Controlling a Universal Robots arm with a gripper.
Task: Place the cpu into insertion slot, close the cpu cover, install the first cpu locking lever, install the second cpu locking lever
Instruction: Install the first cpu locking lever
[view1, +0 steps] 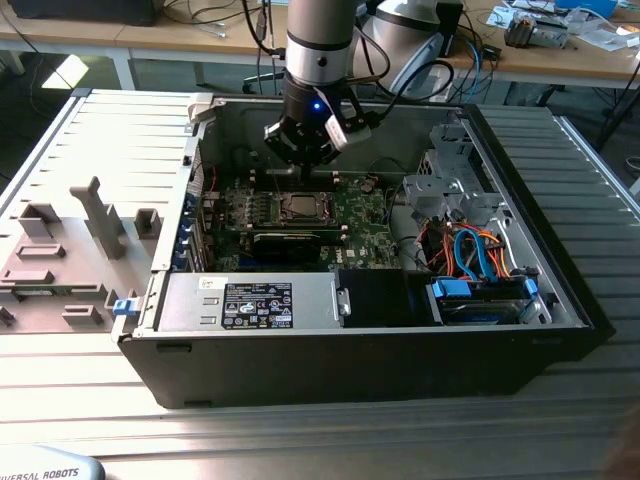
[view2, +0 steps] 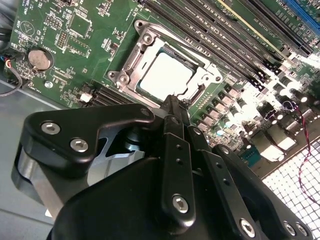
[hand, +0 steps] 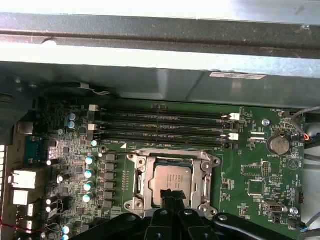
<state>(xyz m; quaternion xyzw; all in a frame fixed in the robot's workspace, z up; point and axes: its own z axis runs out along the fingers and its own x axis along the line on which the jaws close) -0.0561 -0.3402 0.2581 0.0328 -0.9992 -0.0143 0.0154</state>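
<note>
Silvery chip (hand: 167, 181) lies seated in its socket (hand: 172, 156), the frame plate (hand: 206, 179) down around it; the gripper (hand: 171, 196) hovers at its six-o'clock edge, fingers pressed together.

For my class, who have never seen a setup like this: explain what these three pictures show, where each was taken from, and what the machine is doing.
One robot arm reaches into an open computer case lying on a table. The exterior view is from a camera off the arm; both wrist views come from cameras riding on the arm, looking down past its hand. Below lies the green motherboard. The cpu, a silvery square chip, sits in the insertion slot, with the cpu cover framing it. The fingertips are together at the chip's edge, holding nothing visible. A battery and long memory slots sit nearby.
</note>
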